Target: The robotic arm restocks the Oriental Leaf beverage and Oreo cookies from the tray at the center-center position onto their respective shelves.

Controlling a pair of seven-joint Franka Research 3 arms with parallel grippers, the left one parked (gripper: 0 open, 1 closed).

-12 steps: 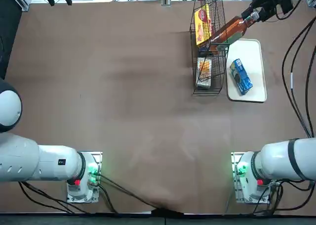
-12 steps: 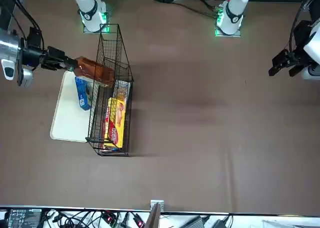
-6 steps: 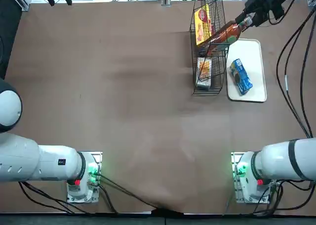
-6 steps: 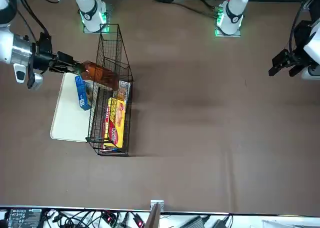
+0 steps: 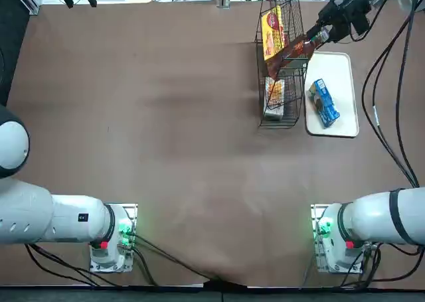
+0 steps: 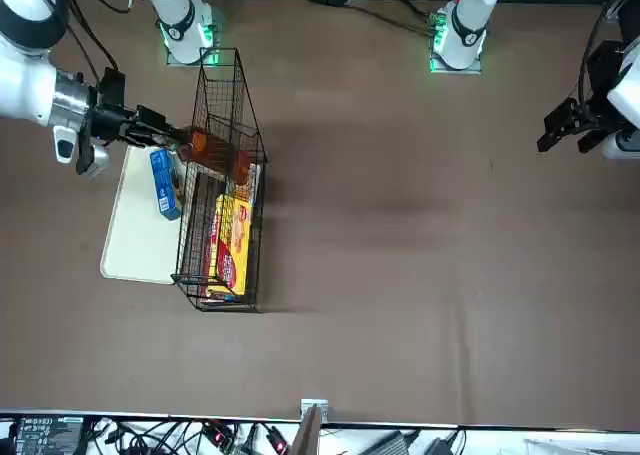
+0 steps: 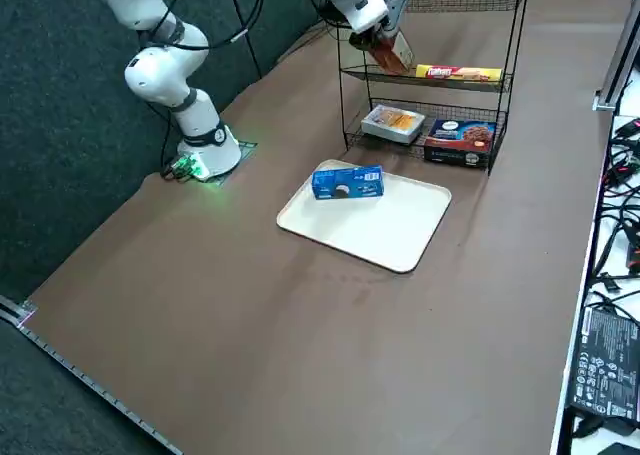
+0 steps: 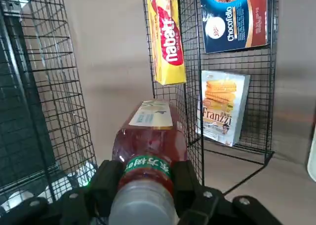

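The black wire rack (image 7: 505, 70) is the landmark. On its middle tier lies a yellow-and-red packet (image 7: 459, 73); on its lowest tier sit a white Franzi packet (image 7: 393, 124) and a dark blue-and-brown Chocofello box (image 7: 459, 141), side by side. The bottle of reddish-brown tea (image 8: 150, 138) reaches into the rack's middle level, base first, beside the yellow-and-red packet, its white cap end clenched between the two fingers of the right gripper (image 8: 152, 185). The robotic arm (image 6: 75, 110) comes in from the tray side of the rack, the gripper just outside the wires. Just beside the rack, on the robot's right, the white tray (image 5: 332, 83) holds the blue Oreo packet (image 5: 324, 103), lying near the tray's rack-side edge. The rack's wire uprights stand close around the bottle.
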